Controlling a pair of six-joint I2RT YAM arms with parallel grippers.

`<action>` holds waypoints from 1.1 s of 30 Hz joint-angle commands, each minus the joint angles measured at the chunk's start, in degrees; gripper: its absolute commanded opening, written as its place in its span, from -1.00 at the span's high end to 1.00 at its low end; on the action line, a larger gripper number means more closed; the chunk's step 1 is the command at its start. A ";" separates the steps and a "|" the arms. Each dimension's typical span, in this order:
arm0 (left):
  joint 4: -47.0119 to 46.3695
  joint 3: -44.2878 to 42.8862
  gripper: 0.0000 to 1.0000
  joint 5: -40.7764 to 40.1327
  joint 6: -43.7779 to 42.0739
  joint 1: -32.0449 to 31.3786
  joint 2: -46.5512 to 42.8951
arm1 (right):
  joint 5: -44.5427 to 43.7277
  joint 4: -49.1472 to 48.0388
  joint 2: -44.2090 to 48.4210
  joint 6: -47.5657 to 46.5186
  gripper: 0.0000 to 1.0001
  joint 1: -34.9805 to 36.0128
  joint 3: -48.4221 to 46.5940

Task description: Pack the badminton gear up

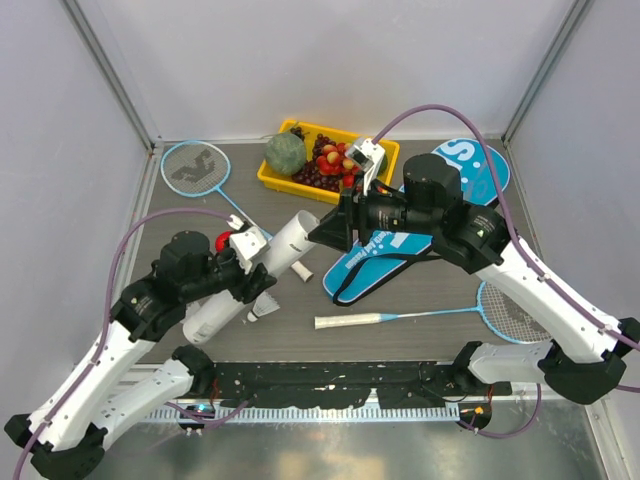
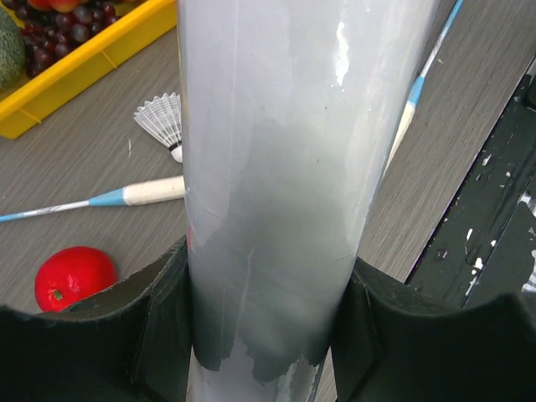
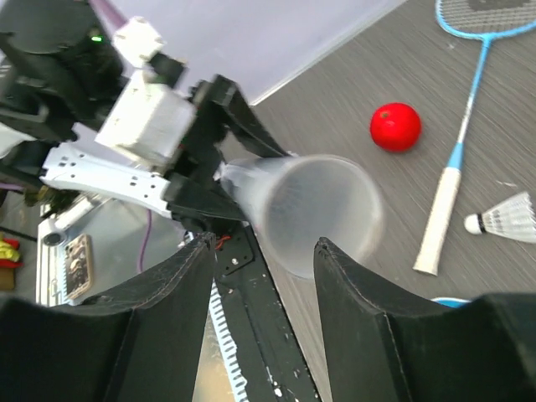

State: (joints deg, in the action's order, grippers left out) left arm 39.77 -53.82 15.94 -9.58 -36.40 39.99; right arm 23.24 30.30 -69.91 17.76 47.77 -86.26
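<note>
My left gripper is shut on the white tube, holding it tilted with its open mouth up toward the right gripper. The right gripper hovers just before that mouth, open, with nothing between its fingers. One blue racket lies at the far left and another near the front. A shuttlecock lies on the table under the tube. The blue bag lies beneath the right arm.
A red tomato rests beside the left gripper. The yellow tray of fruit stands at the back centre. The far-left racket's white handle shows near the tube's upper end. Walls close in both sides.
</note>
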 commanded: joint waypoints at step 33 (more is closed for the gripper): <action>-3.21 0.82 0.08 -1.79 -2.63 -1.48 -0.44 | 6.81 -12.55 -2.25 2.46 0.89 -0.83 4.08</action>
State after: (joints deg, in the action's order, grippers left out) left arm 40.18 -52.95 13.93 -10.70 -37.50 40.32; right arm 28.27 22.09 -73.06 19.05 47.57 -82.65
